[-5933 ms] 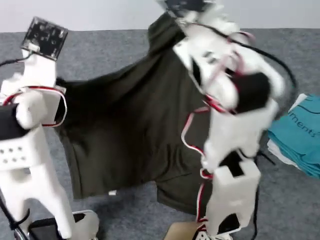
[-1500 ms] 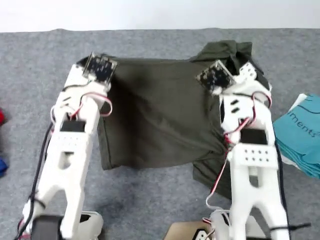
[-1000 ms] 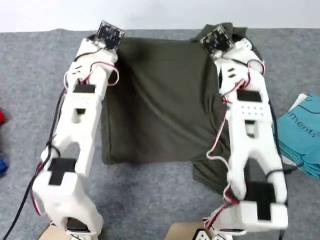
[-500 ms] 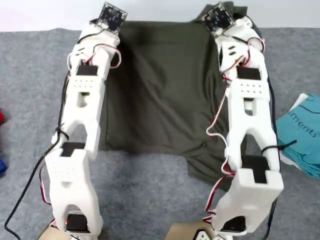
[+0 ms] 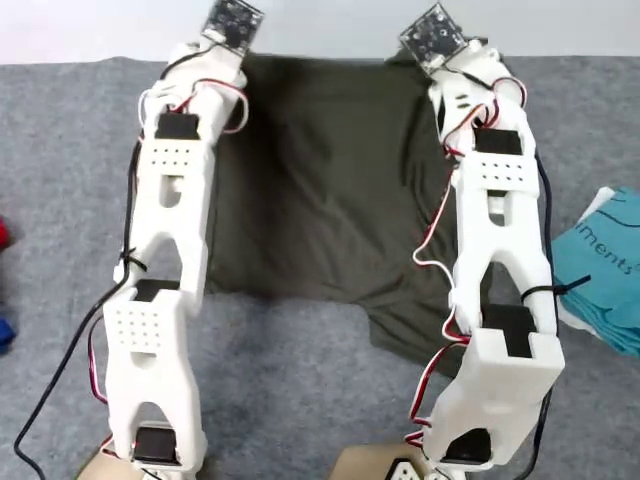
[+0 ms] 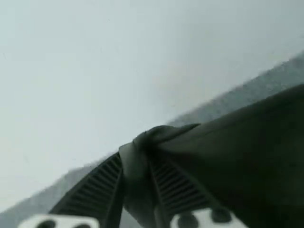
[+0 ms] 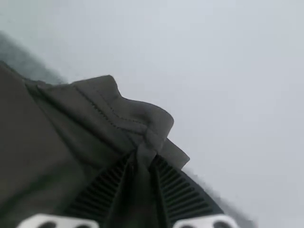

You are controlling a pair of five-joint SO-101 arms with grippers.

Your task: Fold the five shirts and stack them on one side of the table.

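Note:
A dark olive shirt [image 5: 320, 180] is spread over the grey table between both arms, its far edge held up in the air. The left arm stretches out to the shirt's far left corner, and my left gripper [image 6: 137, 164] is shut on a pinched fold of the shirt [image 6: 228, 156]. On the other side the right arm reaches the far right corner; my right gripper [image 7: 142, 156] is shut on bunched cloth of the shirt [image 7: 52, 137]. In the high view the wrist cameras hide both grippers. A loose part of the shirt [image 5: 410, 335] sticks out near the right arm.
A folded teal shirt [image 5: 605, 270] lies on a white one at the right edge of the table [image 5: 60, 150]. Small red and blue things [image 5: 3, 235] show at the left edge. A pale wall rises just behind the table's far edge.
Both arms have stretched toward the table's far edge, pulling the dark shirt with them. It went from hanging bunched between the grippers to being spread out, its far edge still held up.

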